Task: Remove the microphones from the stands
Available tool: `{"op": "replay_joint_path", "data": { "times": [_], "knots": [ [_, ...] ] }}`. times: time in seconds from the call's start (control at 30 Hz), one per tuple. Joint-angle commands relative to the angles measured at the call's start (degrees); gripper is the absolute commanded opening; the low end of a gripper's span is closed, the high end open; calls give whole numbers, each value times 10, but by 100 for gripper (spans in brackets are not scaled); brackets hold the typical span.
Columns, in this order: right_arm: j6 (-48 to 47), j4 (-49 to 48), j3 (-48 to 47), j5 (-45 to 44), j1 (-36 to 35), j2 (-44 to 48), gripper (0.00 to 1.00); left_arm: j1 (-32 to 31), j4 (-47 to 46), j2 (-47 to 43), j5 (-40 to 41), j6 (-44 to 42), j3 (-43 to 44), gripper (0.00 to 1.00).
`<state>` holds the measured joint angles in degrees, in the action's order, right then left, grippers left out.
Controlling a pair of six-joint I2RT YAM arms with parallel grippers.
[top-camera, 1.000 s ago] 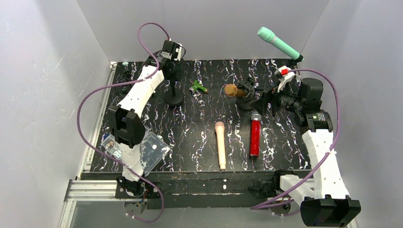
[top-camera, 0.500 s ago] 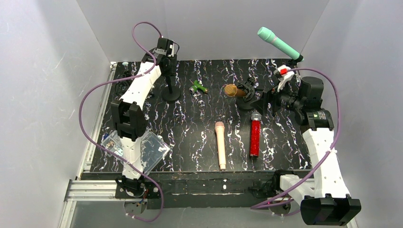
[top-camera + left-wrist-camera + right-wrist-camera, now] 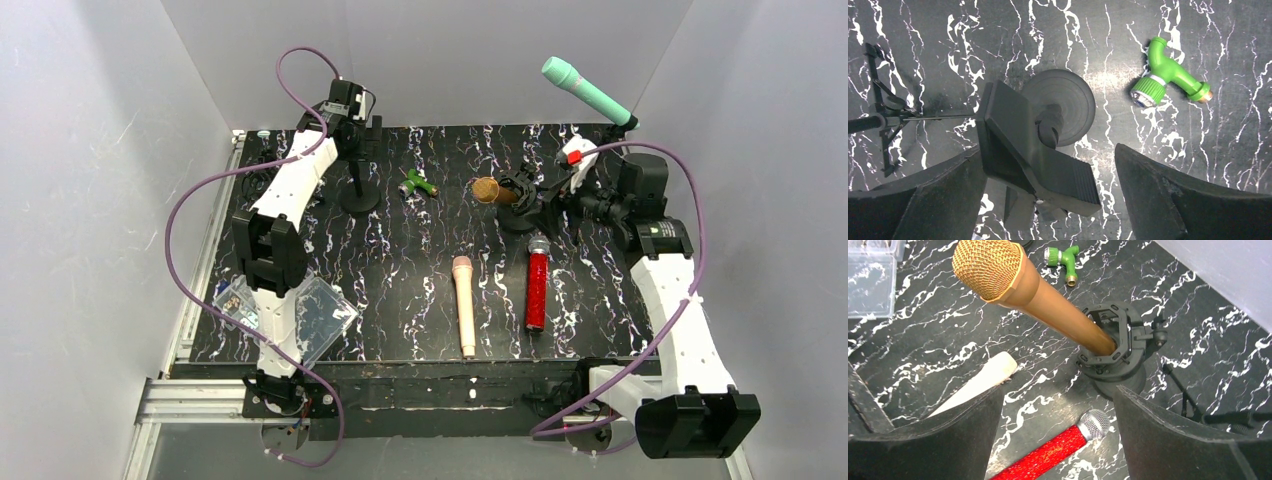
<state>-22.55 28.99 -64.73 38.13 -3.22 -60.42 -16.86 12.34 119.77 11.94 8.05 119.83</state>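
the gold mic (image 3: 1048,305) sits tilted in its stand (image 3: 1128,347) mid tabletop (image 3: 923,340). it looks stiff, smooth and light, so the bare handle between head and clip seems the best hold. the right pincer (image 3: 1058,390) gapes empty before it, the left pincer (image 3: 1048,152) is spread around an empty stand (image 3: 1068,100), and no writing is readable.

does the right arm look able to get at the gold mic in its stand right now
Probably yes: the right end effector is open and facing the gold microphone, which juts clear of its stand, with nothing between them.
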Motion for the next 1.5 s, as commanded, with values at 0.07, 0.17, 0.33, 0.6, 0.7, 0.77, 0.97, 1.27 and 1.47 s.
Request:
{"op": "replay_joint_path", "data": {
  "times": [0.07, 0.17, 0.33, 0.6, 0.7, 0.77, 0.97, 1.27, 1.47],
  "knots": [
    [-69, -78, 23, 16, -30, -20, 88, 3, 39, -51, -8, -19, 19, 98],
    [-96, -107, 44, 6, -50, -27, 88, 3, 41, -63, -13, -29, 30, 98],
    [-131, -174, 78, -20, -80, -35, 88, 1, 54, -97, -45, -44, 43, 98],
    [-163, -310, 142, -78, -127, -50, 87, -16, 85, -145, -85, -69, 63, 98],
    [-163, -367, 169, -90, -135, -56, 86, -24, 94, -159, -98, -69, 66, 98],
    [-166, -400, 185, -98, -141, -61, 86, -27, 95, -166, -104, -67, 64, 98],
    [-171, -515, 227, -124, -153, -77, 85, -41, 92, -169, -108, -58, 60, 98],
    [-163, -555, 218, -125, -163, -106, 81, -58, 91, -168, -93, -68, 61, 98],
    [-153, -557, 206, -114, -168, -127, 73, -64, 87, -172, -83, -78, 51, 98]
  ]
}}
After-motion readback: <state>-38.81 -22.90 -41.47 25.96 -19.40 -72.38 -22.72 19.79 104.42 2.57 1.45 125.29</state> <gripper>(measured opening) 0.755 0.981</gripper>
